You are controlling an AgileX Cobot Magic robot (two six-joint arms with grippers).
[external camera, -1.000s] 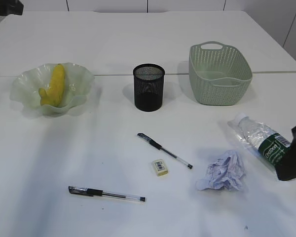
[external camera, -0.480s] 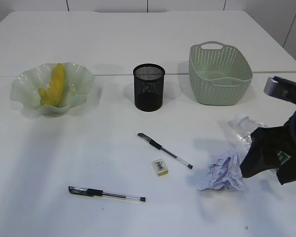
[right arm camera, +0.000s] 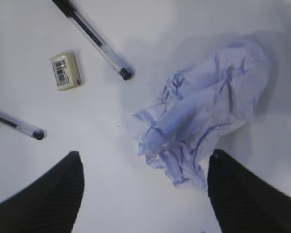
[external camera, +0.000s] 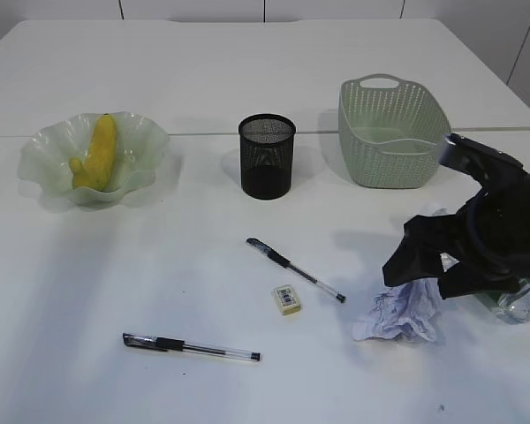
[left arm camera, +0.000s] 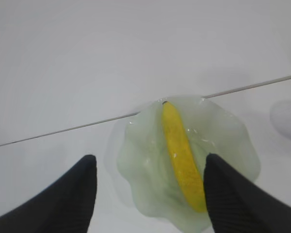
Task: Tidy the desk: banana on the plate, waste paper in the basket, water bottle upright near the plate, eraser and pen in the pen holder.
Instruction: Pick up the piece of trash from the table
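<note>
Seen from outside: banana (external camera: 96, 152) lying in the ruffled green plate (external camera: 44, 155) at far left of the desk (external camera: 159, 265); black mesh pen holder (external camera: 267, 155) upright near the middle, green basket (external camera: 394, 132) to its right, both at the back. In front, one pen (external camera: 295, 269) lying slantwise, the eraser (external camera: 287, 299) just beside it, a second pen (external camera: 191, 346) nearer the front edge. Crumpled waste paper (external camera: 399, 311) at right, with the right gripper (external camera: 422, 269) poised over it, jaws spread, nothing between them. Water bottle (external camera: 518, 303) lying flat behind that arm, mostly hidden. From the left wrist: left gripper (left arm camera: 149, 162) above the plate (left arm camera: 233, 141), fingers apart and empty, banana (left arm camera: 183, 155) lengthwise in the dish between them. From the right wrist: right gripper (right arm camera: 144, 158) wide apart above the paper (right arm camera: 203, 121), not touching it; eraser (right arm camera: 66, 71) and two pen tips (right arm camera: 97, 39) (right arm camera: 17, 125) to the left.
</note>
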